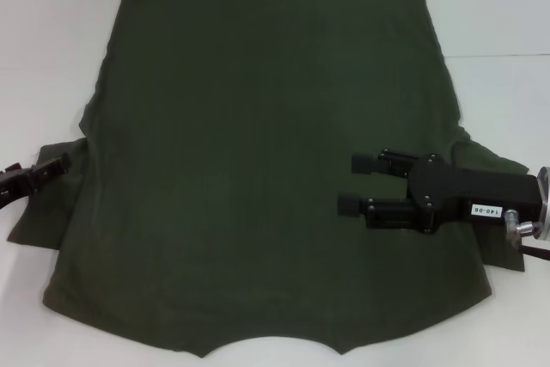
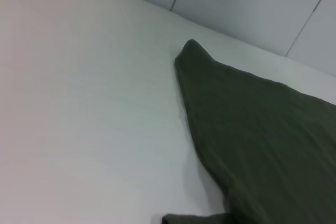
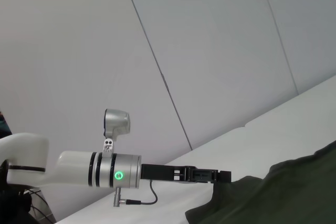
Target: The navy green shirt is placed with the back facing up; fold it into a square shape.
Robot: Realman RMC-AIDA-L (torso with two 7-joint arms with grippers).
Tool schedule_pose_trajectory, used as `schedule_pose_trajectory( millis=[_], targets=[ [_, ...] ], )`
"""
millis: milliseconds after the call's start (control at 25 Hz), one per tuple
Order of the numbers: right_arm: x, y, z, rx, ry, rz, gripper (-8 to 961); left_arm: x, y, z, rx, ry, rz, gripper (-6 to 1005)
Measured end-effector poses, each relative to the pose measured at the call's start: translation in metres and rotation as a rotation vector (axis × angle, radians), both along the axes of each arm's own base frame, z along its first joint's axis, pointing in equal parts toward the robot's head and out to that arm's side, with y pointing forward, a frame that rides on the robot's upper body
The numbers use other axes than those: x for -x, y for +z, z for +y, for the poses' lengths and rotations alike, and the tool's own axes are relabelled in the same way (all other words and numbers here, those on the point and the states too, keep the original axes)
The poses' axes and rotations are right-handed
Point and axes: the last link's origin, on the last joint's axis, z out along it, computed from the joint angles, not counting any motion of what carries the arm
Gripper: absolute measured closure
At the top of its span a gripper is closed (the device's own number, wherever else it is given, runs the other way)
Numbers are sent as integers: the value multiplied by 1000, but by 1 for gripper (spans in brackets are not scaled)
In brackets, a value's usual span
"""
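Fabric fills the near view: the large dark olive-green short-sleeved knit shirt (image 1: 266,169) lies spread flat on the white table (image 1: 498,32), its hem at the far end. The black right gripper (image 1: 354,185) hovers over the shirt's right side, its two fingers spread apart and holding nothing; a white sticker on its body reads "140-06". The left gripper (image 1: 62,162) sits at the left sleeve's edge; whether it pinches the cloth cannot be told.

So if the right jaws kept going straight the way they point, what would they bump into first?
Probably nothing solid. The right gripper points sideways across the olive green shirt, toward the left gripper at the far sleeve. It would skim over the cloth; its height above it is unclear.
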Motion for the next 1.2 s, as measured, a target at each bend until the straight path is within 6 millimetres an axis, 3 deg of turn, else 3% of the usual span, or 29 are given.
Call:
schedule_pose_trajectory(
  millis=[680, 1200],
  targets=[
    [-2, 0, 0, -1, -4, -5, 50, -6, -15, -7, 58, -33, -18, 53],
    [-2, 0, -2, 4, -3, -3, 52, -5, -7, -20, 123, -85, 6, 52]
  ],
)
